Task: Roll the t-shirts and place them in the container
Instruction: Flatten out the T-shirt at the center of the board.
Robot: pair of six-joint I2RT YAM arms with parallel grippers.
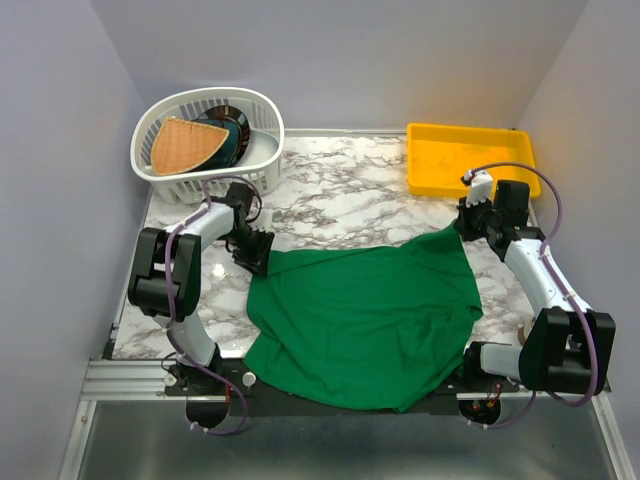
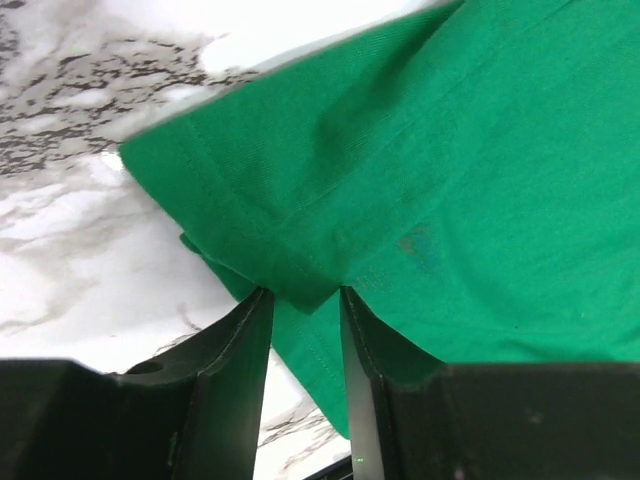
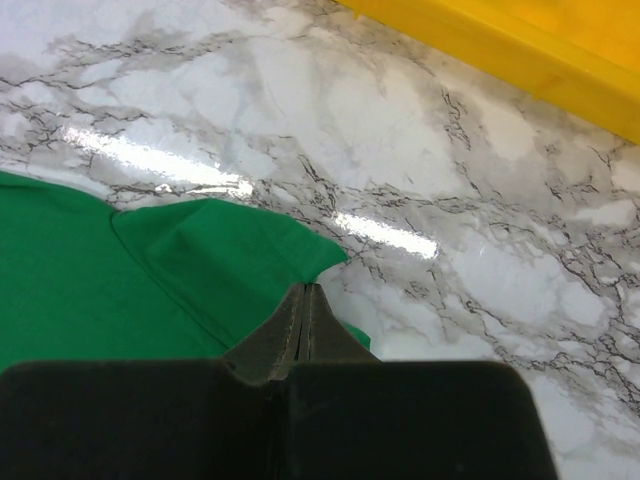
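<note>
The emerald-green t-shirt [image 1: 370, 320] lies spread and rumpled over the near half of the marble table, its front hem hanging past the near edge. My left gripper [image 1: 258, 252] is at its far left corner. In the left wrist view the jaws [image 2: 305, 295] stand apart, and a hemmed corner of the t-shirt [image 2: 450, 150] dips between the fingertips. My right gripper [image 1: 468, 226] is at the far right corner. There the fingers [image 3: 303, 290] are pressed together on the edge of the t-shirt [image 3: 100, 270], with green showing on both sides.
A white laundry basket [image 1: 265, 105] at the back left holds a dark teal item with a tan wedge [image 1: 185, 145]. A yellow tray [image 1: 470, 130] stands at the back right, and its wall [image 3: 520, 60] shows in the right wrist view. Bare marble [image 1: 350, 190] lies between them.
</note>
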